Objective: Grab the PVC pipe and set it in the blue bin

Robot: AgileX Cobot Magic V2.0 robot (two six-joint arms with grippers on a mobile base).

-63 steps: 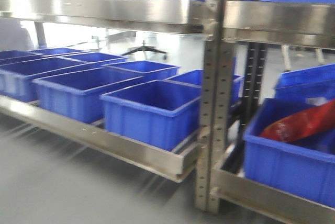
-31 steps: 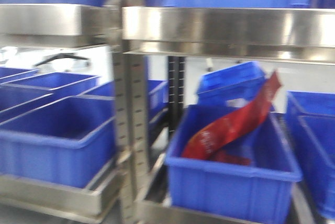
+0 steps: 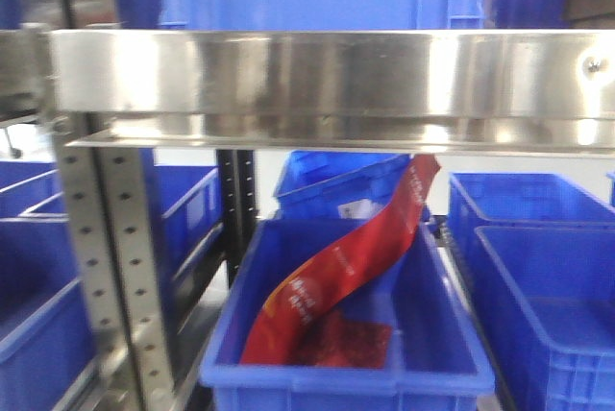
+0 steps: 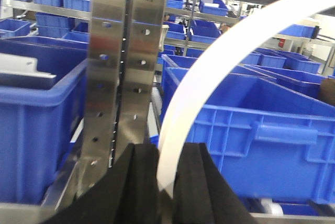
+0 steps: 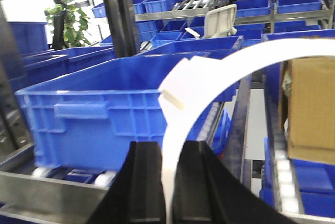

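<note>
Polished steel racking (image 3: 288, 84) fills the brightly lit room.

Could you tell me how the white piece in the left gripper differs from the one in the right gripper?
The white strip in the left gripper is plain and smooth; the white band in the right gripper carries a raised tab at its bend. The strip sweeps up to the right; the band bends over sooner and runs nearly level. Both are white, curved and pinched.
</note>
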